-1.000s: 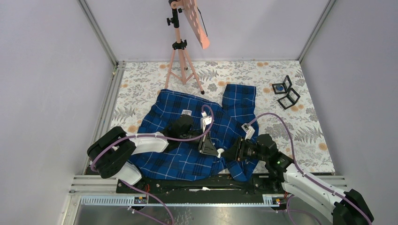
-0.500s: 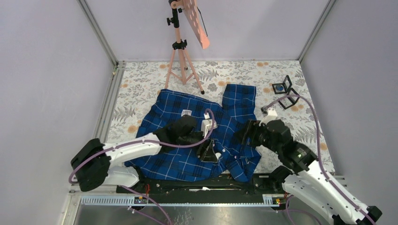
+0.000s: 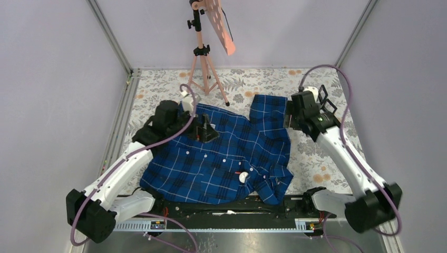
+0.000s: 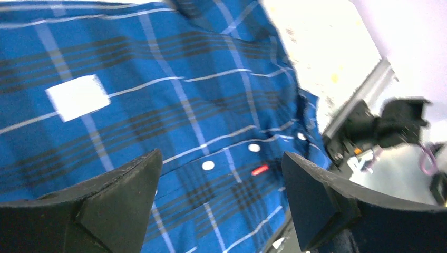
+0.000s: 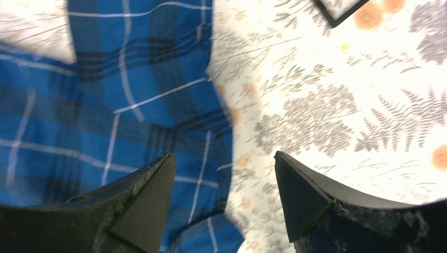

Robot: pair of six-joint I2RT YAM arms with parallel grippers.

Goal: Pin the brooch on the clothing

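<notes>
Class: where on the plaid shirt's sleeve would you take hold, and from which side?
Probably its right edge, approached from the right: the sleeve lies flat and that edge borders bare floral mat, so a finger could slip under.

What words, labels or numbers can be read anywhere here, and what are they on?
No text can be read in any view.
White neck label on the plaid shirt: washed out to plain white, so no print can be read.
Red tag near the shirt's buttons: too small and blurred to read.
Nothing else in view shows any lettering.
</notes>
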